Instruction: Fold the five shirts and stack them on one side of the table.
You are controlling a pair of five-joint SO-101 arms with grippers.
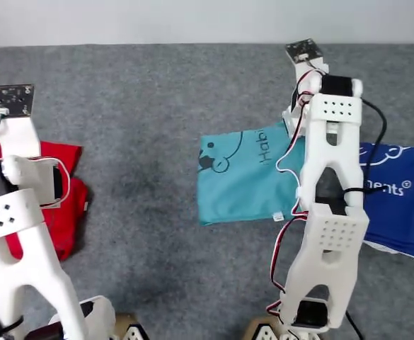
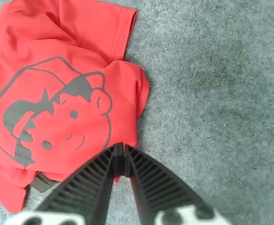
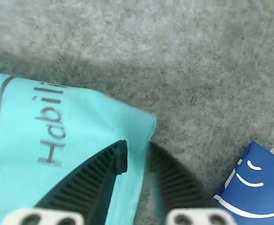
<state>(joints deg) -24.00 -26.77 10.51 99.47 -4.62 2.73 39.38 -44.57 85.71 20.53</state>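
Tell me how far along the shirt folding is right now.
Done: the teal shirt lies as a rough rectangle mid-table. In hand: the right gripper sits slightly open astride its corner; the left gripper is shut at the edge of the rumpled red shirt. The blue shirt lies apart, stacked on white cloth.

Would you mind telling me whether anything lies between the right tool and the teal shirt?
Nothing visible does: the right tool sits over the teal shirt at its edge; the blue shirt lies apart, beside it.
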